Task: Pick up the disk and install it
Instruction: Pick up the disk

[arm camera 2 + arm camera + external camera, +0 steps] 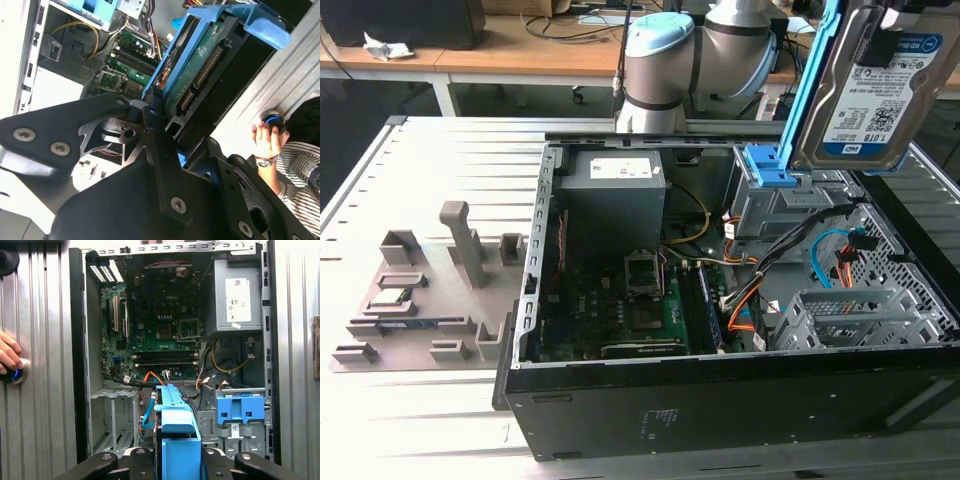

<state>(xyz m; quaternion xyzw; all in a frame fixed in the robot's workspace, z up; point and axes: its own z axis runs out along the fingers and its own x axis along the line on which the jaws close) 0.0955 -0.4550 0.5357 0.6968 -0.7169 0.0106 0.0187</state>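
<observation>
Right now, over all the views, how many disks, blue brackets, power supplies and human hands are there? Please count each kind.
disk: 1
blue bracket: 2
power supply: 1
person's hand: 1
Total: 5

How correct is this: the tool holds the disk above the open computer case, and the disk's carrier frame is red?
One mistake: the carrier frame is blue, not red, as the exterior view shows. The tool does hold the disk above the open computer case.
</observation>
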